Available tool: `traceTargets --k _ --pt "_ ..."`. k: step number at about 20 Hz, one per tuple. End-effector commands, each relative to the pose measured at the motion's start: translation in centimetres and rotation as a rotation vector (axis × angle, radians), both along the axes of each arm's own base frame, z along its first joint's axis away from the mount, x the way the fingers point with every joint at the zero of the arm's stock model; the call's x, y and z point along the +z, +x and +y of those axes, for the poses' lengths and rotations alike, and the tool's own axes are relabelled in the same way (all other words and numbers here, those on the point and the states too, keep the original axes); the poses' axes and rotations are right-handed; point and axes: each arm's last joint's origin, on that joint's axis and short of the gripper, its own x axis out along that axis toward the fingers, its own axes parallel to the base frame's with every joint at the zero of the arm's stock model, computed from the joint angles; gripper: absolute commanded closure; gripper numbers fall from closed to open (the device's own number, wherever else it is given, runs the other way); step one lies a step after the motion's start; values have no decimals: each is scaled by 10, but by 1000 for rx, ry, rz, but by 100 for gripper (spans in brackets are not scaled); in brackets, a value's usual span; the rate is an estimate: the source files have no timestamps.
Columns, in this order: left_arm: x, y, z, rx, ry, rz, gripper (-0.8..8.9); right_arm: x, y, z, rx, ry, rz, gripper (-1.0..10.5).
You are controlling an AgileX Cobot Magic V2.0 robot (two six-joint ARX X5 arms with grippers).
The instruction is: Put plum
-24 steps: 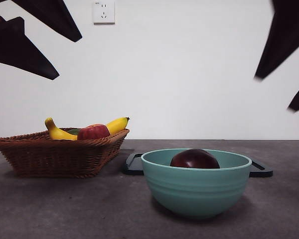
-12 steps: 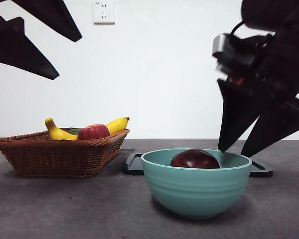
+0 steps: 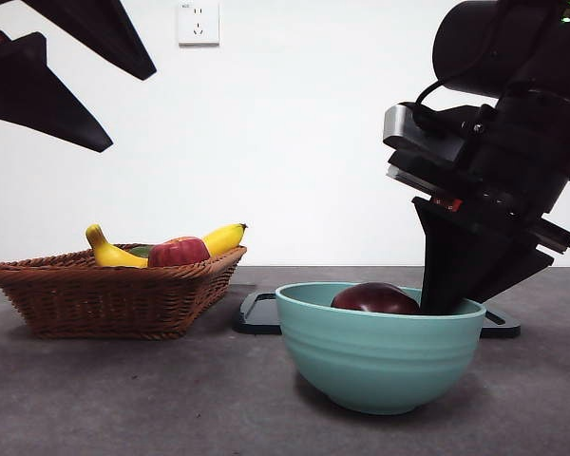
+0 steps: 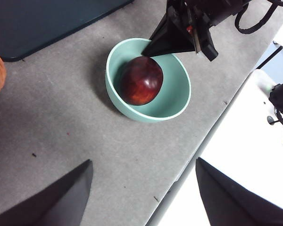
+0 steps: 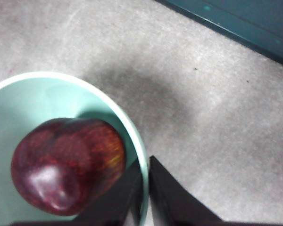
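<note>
The dark maroon plum (image 3: 375,298) lies in the teal bowl (image 3: 380,366) on the grey table. It also shows in the left wrist view (image 4: 141,81) and the right wrist view (image 5: 66,165). My right gripper (image 3: 439,304) has come down at the bowl's right side. Its jaws stand almost together astride the bowl's rim (image 5: 140,155), one inside next to the plum and one outside. The left wrist view shows that gripper (image 4: 146,52) at the bowl's far rim. My left gripper (image 4: 144,162) is open and empty, held high above the table, at the top left of the front view (image 3: 133,109).
A wicker basket (image 3: 114,294) with a banana (image 3: 109,252) and a red apple (image 3: 178,252) stands at the left. A dark flat tray (image 3: 256,313) lies behind the bowl. The table's edge (image 4: 198,155) runs near the bowl.
My right gripper came down from the top right corner to the bowl's right rim and its jaws closed together. The bowl with the plum shifted slightly to the right.
</note>
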Motion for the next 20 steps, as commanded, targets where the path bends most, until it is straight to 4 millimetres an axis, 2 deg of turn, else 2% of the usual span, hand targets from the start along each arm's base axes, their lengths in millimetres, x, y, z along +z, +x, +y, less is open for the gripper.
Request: traceTargets --k 1,8,12,15,20 --pt "2 0 -2 -8 -10 2 470 0 1 3 -1 6 4 938" --pt "3 1 -3 -8 -22 -15 470 22 -2 0 -28 58 -50 938" --pt "6 3 -4 -8 -44 -45 470 38 6 2 -51 80 -96 938" --pt "6 3 -4 -8 -44 -46 470 57 19 -2 -110 72 -176 938" --pt "6 3 -4 -8 -45 -47 470 80 65 -15 -191 60 -206 938"
